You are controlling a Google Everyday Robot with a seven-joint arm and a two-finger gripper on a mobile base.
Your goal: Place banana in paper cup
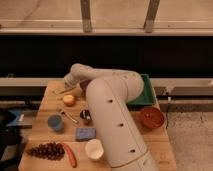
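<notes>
The banana (pixel 63 91) is a small pale-yellow curved fruit lying at the table's far left. My gripper (pixel 69 85) hangs right over it at the end of the white arm, which reaches across from the front right. Its jaws stand open, and whether they touch the banana I cannot tell. The paper cup (pixel 94 149), white with a pale inside, stands near the front edge, far from the gripper. The arm hides most of the purple bowl (pixel 84 87).
A round orange fruit (pixel 69 99) sits just in front of the banana. Also on the table: blue cup (pixel 55 122), metal cup (pixel 85 115), blue sponge (pixel 85 133), red pepper (pixel 71 155), dark grapes (pixel 45 150), red bowl (pixel 151 117), green tray (pixel 145 94).
</notes>
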